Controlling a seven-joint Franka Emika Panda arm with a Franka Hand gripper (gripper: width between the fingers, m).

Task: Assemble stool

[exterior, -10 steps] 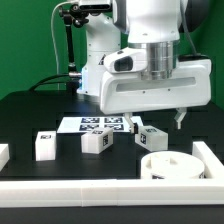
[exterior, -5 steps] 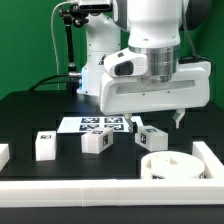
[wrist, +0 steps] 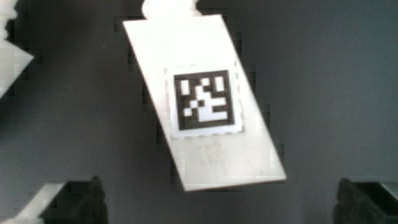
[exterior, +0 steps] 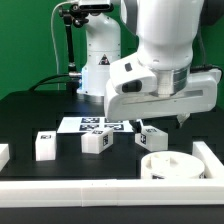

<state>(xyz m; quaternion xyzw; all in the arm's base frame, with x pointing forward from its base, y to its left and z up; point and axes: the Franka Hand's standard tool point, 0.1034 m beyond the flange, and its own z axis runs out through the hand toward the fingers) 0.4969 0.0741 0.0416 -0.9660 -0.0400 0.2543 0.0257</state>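
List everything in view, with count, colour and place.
leg blocks: three, white, tagged, in a row on the table
seat: one, white, round, toward the exterior view's right
white piece: one, cut off at the exterior view's left edge, unidentifiable
marker board: one, white, flat behind the blocks
border rail: one, white, along the front
table: one, black
arm: one, white, above the blocks
tool: one, open, over a leg block

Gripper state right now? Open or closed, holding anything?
Gripper: open, fingers set wide apart, holding nothing. The wrist view shows a tagged leg block beneath it, not gripped.
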